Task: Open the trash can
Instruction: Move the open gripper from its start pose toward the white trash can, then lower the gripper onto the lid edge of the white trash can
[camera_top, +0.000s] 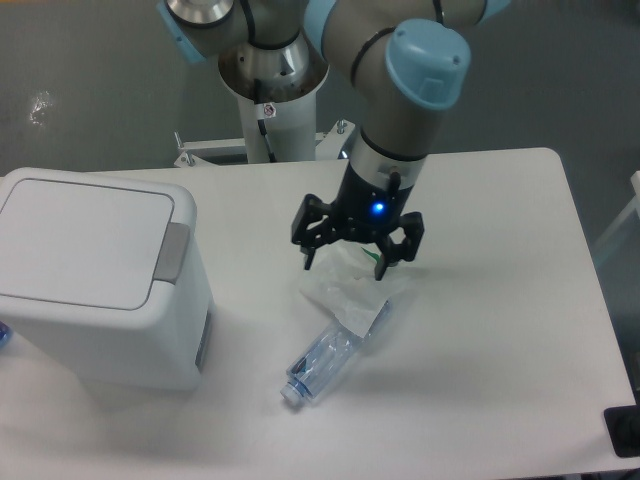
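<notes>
A white table fills most of the frame. At the left edge sits the bin (100, 280), a large white boxy plastic can with rounded corners. Its flat lid (85, 242) is shut, and a grey tab (172, 251) runs along the lid's right side.

In the centre, the gripper (356, 248) hangs above the table with its fingers spread wide and nothing between them. It is well apart from the bin, hovering over a crumpled clear bag (345, 290). Just below the bag lies a plastic bottle (322, 363) on its side.

The bin looks stiff, smooth and light for its size, likely to slide if shoved sideways. The lid offers little to pinch, so the grey tab is probably the place to act, pressing straight down.
</notes>
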